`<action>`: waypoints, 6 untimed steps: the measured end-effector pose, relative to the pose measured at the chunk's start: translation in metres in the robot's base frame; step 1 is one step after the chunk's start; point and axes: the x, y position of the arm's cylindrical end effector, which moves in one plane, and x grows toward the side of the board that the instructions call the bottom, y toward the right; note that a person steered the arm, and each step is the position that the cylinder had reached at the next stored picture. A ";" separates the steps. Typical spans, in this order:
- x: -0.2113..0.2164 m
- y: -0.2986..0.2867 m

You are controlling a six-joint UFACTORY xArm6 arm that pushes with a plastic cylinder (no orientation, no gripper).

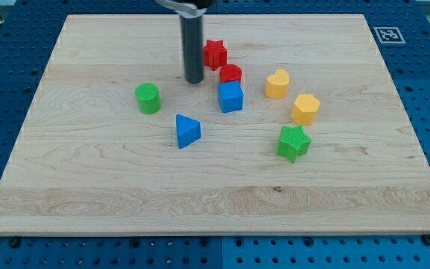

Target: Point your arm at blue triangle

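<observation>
The blue triangle (187, 131) lies on the wooden board (88, 187), a little left of centre. My tip (194, 81) is the lower end of the dark rod that comes down from the view's top. It stands above the triangle in the view, apart from it by about a block's width. The tip is just left of the red cylinder (231, 74) and up-left of the blue cube (231, 97). It touches no block.
A red star (214, 54) sits right of the rod. A green cylinder (148, 98) lies to the left. A yellow heart (277, 84), a yellow hexagon (304, 109) and a green star (293, 143) lie on the right.
</observation>
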 end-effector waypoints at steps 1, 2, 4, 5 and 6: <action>0.000 -0.053; 0.020 -0.115; 0.117 -0.128; 0.144 -0.081; 0.143 -0.039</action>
